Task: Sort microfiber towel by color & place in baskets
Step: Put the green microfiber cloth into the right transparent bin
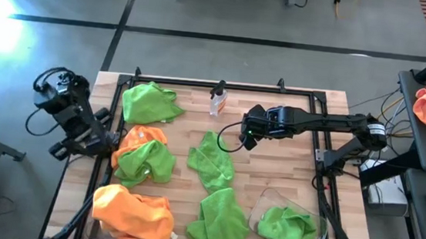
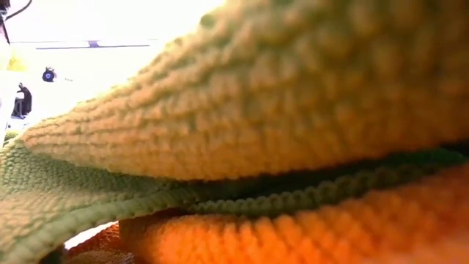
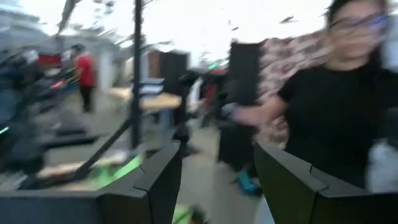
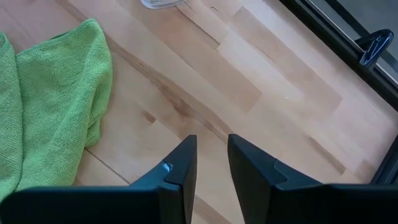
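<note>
Right gripper (image 1: 247, 130) above bare wooden table (image 1: 270, 171), fingers narrowly parted, holding nothing.
Left gripper (image 3: 217, 180) at table's left edge, half open, empty. Green microfiber towel (image 1: 211, 162) just beside right gripper; another green towel (image 1: 287, 228) inside clear basket (image 1: 264, 203) at near right; orange towel (image 1: 133, 215) at near left.

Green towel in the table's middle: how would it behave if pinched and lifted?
The green towel lies crumpled in soft folds, so it would likely drape limply. Its fuzzy weave probably grips well. It looks light and may drag along the table.
</note>
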Action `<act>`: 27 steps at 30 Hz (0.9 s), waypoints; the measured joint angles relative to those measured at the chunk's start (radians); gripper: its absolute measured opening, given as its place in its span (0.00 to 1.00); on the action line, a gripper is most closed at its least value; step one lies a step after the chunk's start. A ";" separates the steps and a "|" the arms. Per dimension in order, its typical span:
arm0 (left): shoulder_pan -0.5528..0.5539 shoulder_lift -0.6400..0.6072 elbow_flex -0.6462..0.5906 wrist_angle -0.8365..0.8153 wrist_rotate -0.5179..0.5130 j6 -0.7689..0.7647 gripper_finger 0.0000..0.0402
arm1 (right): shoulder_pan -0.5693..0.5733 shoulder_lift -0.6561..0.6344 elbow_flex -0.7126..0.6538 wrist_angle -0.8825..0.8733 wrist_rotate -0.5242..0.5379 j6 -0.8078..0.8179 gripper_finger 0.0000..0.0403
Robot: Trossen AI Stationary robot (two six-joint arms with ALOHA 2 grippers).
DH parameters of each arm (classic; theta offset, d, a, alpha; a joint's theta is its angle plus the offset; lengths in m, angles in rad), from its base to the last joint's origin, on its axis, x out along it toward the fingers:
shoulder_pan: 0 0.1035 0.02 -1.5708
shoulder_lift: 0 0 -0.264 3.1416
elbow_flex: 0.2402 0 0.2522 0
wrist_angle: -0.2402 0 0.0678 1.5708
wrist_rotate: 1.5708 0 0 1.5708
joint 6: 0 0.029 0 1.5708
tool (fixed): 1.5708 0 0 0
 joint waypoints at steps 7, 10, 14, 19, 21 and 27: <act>0.000 -0.059 0.006 -0.021 0.128 0.023 0.46 | 0.000 0.000 0.000 -0.001 -0.001 0.000 0.20; 0.000 -0.099 -0.001 -0.033 0.151 0.023 0.46 | 0.000 0.000 0.000 -0.003 -0.001 0.000 0.21; 0.000 -0.137 -0.013 -0.043 0.144 0.022 0.46 | 0.000 0.000 0.000 -0.005 -0.001 0.001 0.22; 0.000 -0.150 -0.014 -0.077 0.084 -0.007 0.46 | 0.000 0.000 0.000 -0.006 -0.003 0.002 0.21; 0.000 -0.150 -0.014 -0.084 0.086 -0.007 0.46 | 0.000 0.000 0.000 -0.007 -0.003 0.005 0.21; 0.000 -0.146 -0.013 -0.111 0.087 0.005 0.46 | 0.000 0.000 0.000 -0.007 -0.003 0.010 0.19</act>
